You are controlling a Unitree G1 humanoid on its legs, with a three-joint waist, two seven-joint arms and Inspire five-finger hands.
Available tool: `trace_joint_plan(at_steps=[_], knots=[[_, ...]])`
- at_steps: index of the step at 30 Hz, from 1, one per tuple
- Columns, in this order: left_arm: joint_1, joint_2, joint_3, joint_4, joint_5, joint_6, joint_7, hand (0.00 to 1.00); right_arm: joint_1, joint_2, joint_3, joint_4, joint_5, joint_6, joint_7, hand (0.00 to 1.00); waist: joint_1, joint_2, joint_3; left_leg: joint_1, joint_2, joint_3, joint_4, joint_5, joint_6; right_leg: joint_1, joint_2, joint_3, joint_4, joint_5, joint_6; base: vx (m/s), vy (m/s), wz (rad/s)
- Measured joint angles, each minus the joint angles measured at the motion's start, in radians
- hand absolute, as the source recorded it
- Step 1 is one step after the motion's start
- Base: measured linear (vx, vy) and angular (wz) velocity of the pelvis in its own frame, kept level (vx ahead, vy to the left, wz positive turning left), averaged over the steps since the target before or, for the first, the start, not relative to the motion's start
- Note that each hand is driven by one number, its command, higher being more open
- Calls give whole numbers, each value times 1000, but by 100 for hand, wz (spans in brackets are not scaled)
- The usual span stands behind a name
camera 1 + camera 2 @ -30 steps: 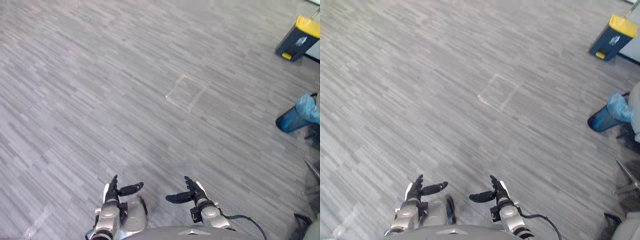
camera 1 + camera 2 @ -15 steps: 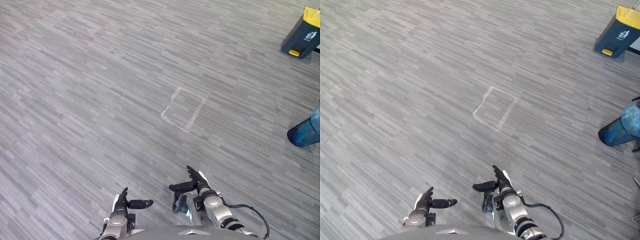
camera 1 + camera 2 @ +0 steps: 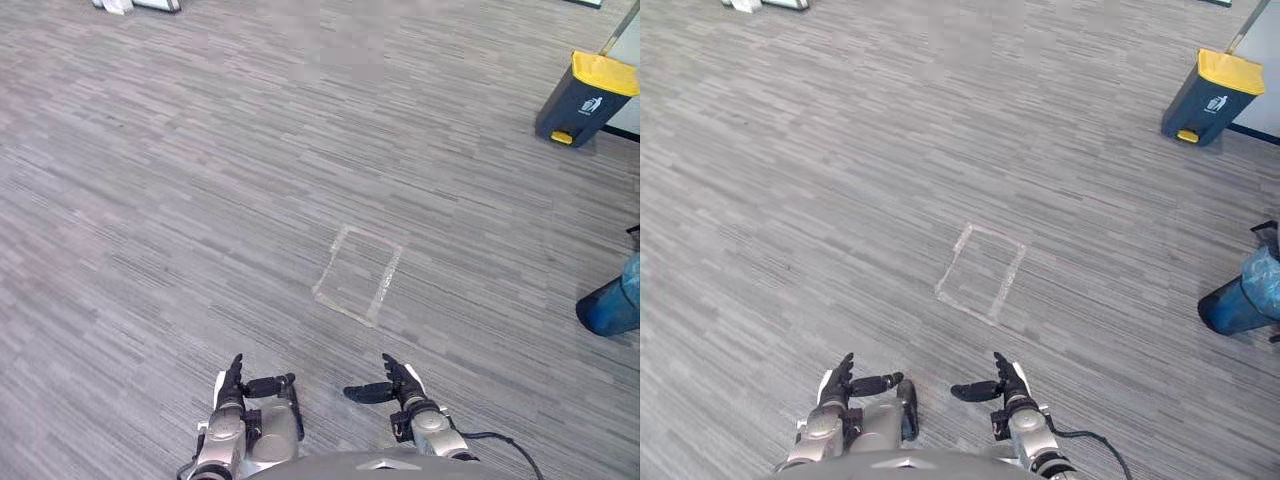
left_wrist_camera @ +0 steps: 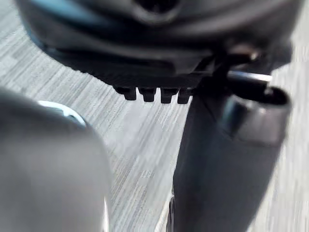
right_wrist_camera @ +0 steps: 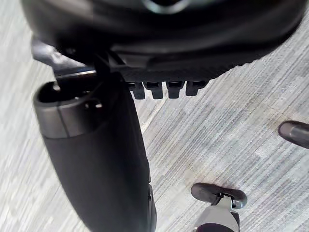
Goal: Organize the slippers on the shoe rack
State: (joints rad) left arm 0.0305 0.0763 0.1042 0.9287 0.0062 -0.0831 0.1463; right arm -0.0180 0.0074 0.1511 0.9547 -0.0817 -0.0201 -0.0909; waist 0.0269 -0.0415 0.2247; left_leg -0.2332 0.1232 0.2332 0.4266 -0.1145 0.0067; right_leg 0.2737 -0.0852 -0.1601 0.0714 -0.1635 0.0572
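Our left hand (image 3: 233, 388) and right hand (image 3: 402, 386) hang low and close in front of us, fingers straight and thumbs poking inward toward one another. Both are released, and neither holds anything. Their own wrist views agree: a row of fingertips and a thumb over bare carpet. Just ahead of the hands, on the grey striped carpet floor (image 3: 180, 200), lies a taped rectangle (image 3: 357, 288), a pale outline with nothing on it. Further out and to our right stands a dark bin with a yellow lid (image 3: 582, 98), and nearer on the same side, at the edge, a blue bagged container (image 3: 612, 305). At the far left edge sit some pale objects (image 3: 120, 4), too small for us to tell what they are. Where the slippers and the shoe rack are we cannot tell from here, so we judge the step in hand to be walking and looking — the task itself has hardly begun. To do that well, we would turn head and body in slow sweeps rather than quick ones and check those far pale objects first. We would carry both hands loose and clear of our legs, and give the bin and the blue container a wide berth. Once a slipper comes up, we should stop squarely before it — with room to reach down.
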Motion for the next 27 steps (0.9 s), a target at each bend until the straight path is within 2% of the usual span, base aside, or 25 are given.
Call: trace_joint_plan(at_steps=[1,3,4,5,6,7,8,9,10,11,12,13,14,15,16,17,18,19,20,21,22,23,24,25,27], knots=[[1,0,0,9,2,1,1,100,1,-3,4,2,-2,0,0,100,0,9,-5,11,6,12,26,-49,6,-16,-1,22,61,-2,4,406,232,-52],[1,-4,-1,27,1,6,0,100,0,-6,7,4,-7,0,0,100,-1,19,-5,75,18,48,-7,-81,3,-103,-23,44,283,-6,19,315,215,-57],[2,-4,-10,38,1,10,0,100,1,-3,8,4,-18,0,2,100,-2,12,-1,148,7,84,-61,-86,4,-195,-66,38,514,14,68,258,182,-68],[9,6,-25,42,3,19,2,100,1,0,8,1,-34,5,8,100,-8,9,-1,222,-10,113,-102,-97,5,-275,-117,14,700,11,69,328,213,-65],[12,14,-42,50,3,20,4,100,0,1,11,-1,-36,4,11,100,-11,4,-3,269,-21,123,-129,-101,8,-307,-139,-20,776,-9,37,414,177,-34],[16,20,-56,60,3,20,7,100,-7,0,22,-2,-36,0,14,100,-33,3,-6,342,-25,131,-173,-104,10,-354,-157,-91,806,-49,-13,416,138,-5],[17,19,-62,61,3,20,9,100,-13,-1,28,-5,-36,-5,15,100,-37,7,-5,380,-19,135,-204,-104,10,-399,-149,-142,758,-77,-37,422,62,5],[17,18,-63,61,3,20,8,100,-15,-1,29,-7,-36,-6,15,100,-37,10,-4,391,-15,137,-213,-103,9,-417,-143,-159,729,-81,-43,359,-3,2],[17,16,-67,62,3,21,7,100,-23,-1,31,-11,-39,-8,16,100,-38,17,-3,412,-1,143,-235,-103,7,-466,-121,-204,601,-79,-46,447,-46,5],[20,16,-75,62,1,25,6,100,-32,-1,35,-12,-40,-11,16,100,-40,20,-1,432,12,144,-251,-107,-11,-488,-93,-243,443,-49,-44,384,-77,9],[20,17,-78,62,2,27,7,100,-33,-1,37,-12,-43,-11,16,100,-40,19,-1,442,13,144,-256,-110,-19,-491,-78,-252,372,-22,-47,321,-89,13],[24,18,-80,62,2,28,6,100,-31,0,42,-11,-44,-11,16,100,-40,15,-4,456,9,141,-261,-119,-43,-489,-56,-250,263,58,-57,327,-116,16],[27,27,-80,62,4,28,5,100,-16,3,54,-5,-46,-13,17,100,-40,-16,-15,484,-15,128,-263,-143,-82,-484,-36,-220,154,274,-121,429,-165,0],[15,9,-80,84,8,31,1,100,-31,-21,67,-5,-55,-22,17,100,-35,34,-12,513,26,114,-259,-160,-98,-483,-7,-209,208,247,-132,503,-211,-1],[18,-8,-85,84,19,26,-2,100,-31,-26,63,-4,-56,-20,16,100,-44,52,-25,505,42,101,-216,-159,-100,-482,5,-207,231,175,-119,421,-193,-17],[22,-14,-86,83,27,24,-2,100,-31,-30,61,-2,-56,-19,16,100,-43,61,-27,493,58,90,-167,-161,-104,-480,10,-205,247,150,-118,472,-238,-3],[21,-25,-80,82,34,26,-5,100,-17,-33,55,-8,-56,-13,18,100,-45,73,-34,419,102,38,18,-160,-105,-458,24,-217,244,108,-118,391,-205,-4],[20,-23,-78,82,38,26,-5,100,-15,-33,53,-11,-55,-12,18,100,-46,76,-34,392,118,23,80,-152,-110,-447,32,-219,236,100,-115,385,-208,7],[19,-26,-74,76,42,26,-10,100,-8,-33,43,-20,-55,-5,18,100,-46,86,-33,335,157,-4,217,-112,-113,-413,56,-229,212,91,-119,224,-121,6],[19,-28,-59,73,43,26,-12,100,-2,-26,39,-29,-55,1,17,100,-44,90,-30,279,202,-21,359,-60,-130,-364,84,-230,174,86,-126,366,-140,1],[18,-24,-41,65,45,26,-15,100,5,-26,27,-28,-52,3,14,100,-43,85,-24,215,240,-18,505,-78,-138,-294,109,-226,128,77,-136,354,-105,-2],[18,-23,-41,58,46,26,-15,100,7,-24,16,-26,-52,5,13,100,-41,79,-23,195,234,-12,522,-104,-136,-266,110,-223,110,78,-141,475,-93,-22],[18,-10,-41,47,45,25,-15,100,15,-28,-6,-18,-38,7,8,100,-35,53,-27,149,200,28,426,-167,-119,-214,106,-199,68,79,-132,320,-28,-23],[18,-10,-41,45,45,25,-15,100,15,-28,-8,-17,-36,8,6,100,-35,53,-27,144,193,28,404,-171,-118,-210,105,-196,66,78,-131,443,26,-43],[17,-8,-43,35,45,22,-15,100,14,-31,-27,-15,-33,10,-3,100,-34,45,-22,107,141,-11,179,-181,-122,-179,100,-165,41,78,-125,314,84,-46]])
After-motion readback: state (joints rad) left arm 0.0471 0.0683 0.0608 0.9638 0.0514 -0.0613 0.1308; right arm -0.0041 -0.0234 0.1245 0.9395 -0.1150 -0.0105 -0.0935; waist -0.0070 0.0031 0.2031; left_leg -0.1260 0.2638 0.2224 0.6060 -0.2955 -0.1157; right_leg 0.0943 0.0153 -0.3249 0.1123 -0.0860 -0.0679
